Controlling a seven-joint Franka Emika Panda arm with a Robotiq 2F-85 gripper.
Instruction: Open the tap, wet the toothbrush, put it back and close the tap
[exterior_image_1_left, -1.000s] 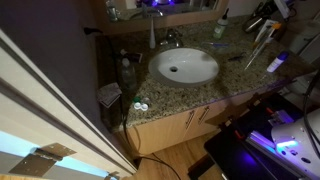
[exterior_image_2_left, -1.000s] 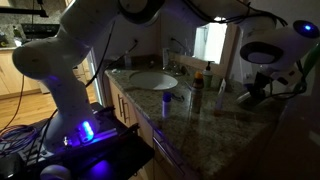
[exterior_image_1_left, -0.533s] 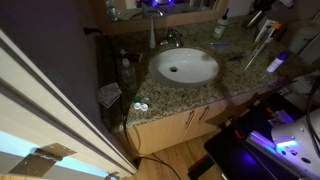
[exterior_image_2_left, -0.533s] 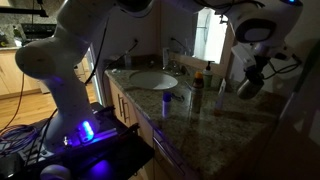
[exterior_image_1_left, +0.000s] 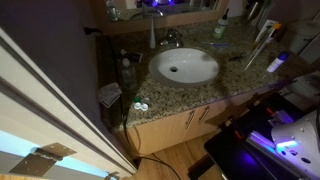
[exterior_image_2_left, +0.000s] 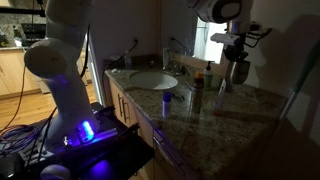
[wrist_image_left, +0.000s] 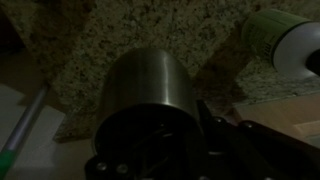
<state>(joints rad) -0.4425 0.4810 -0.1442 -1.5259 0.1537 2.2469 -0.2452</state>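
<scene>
The small chrome tap (exterior_image_1_left: 170, 38) stands behind the white oval basin (exterior_image_1_left: 185, 66), which also shows in an exterior view (exterior_image_2_left: 152, 80). No water is visible. A slim white stick that may be the toothbrush (exterior_image_1_left: 263, 38) leans at the far right of the counter. My gripper (exterior_image_2_left: 237, 70) hangs above that end of the counter, apart from the tap. In the wrist view the dark fingers (wrist_image_left: 213, 126) are closed on a steel cup (wrist_image_left: 145, 90), holding it above the counter. A white-and-green handle (wrist_image_left: 25, 125) lies at lower left.
A slim white bottle (exterior_image_1_left: 152, 35) stands next to the tap. Bottles (exterior_image_1_left: 124, 70) crowd the counter's other end, and a green-and-white cylinder (wrist_image_left: 285, 40) lies near the cup. The speckled granite counter (exterior_image_2_left: 200, 115) has a front edge over wooden cabinets.
The gripper has risen and swung along the counter toward the basin side. It has stayed shut on the cup, and things on the counter have not moved.
</scene>
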